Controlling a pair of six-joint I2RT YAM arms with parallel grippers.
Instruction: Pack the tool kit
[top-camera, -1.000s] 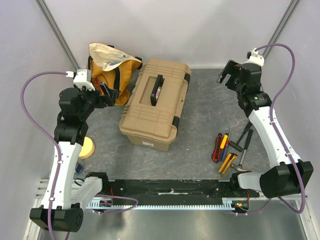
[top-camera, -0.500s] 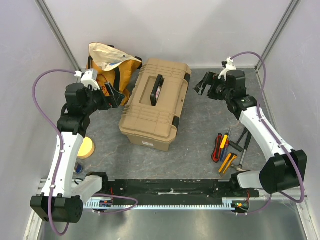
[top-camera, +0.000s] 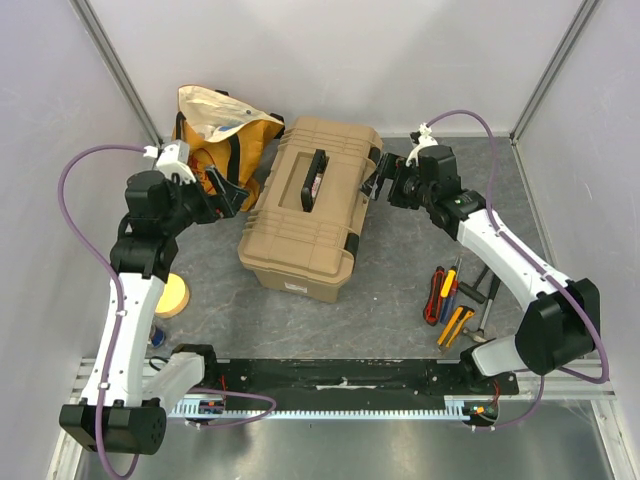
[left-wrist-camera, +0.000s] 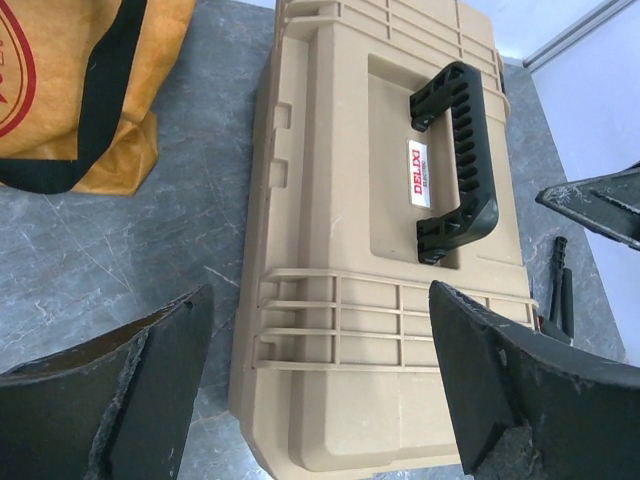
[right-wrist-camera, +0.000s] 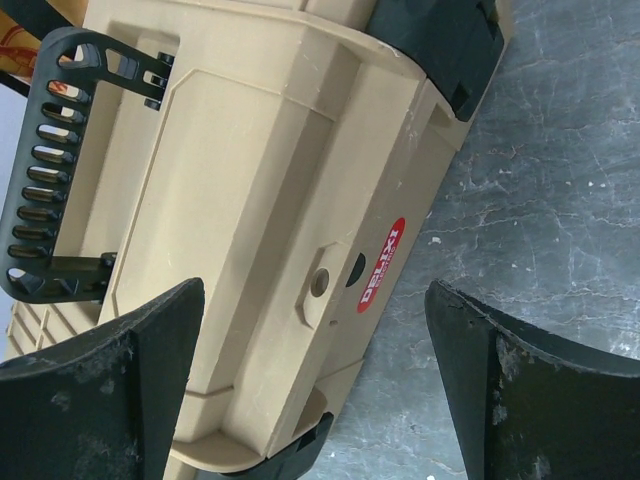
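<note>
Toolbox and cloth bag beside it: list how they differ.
The toolbox is tan, rigid ribbed plastic; the cloth bag is orange-yellow and crumpled. The toolbox lies flat, lid up, mid-table; the cloth bag slumps in the far left corner. The toolbox has the larger footprint. Both rest on the grey table and carry black parts: a handle, straps.

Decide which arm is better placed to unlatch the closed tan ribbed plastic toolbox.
Likely right: the right gripper, open, hangs beside the black latches of the tan toolbox; the left gripper sits opposite.
</note>
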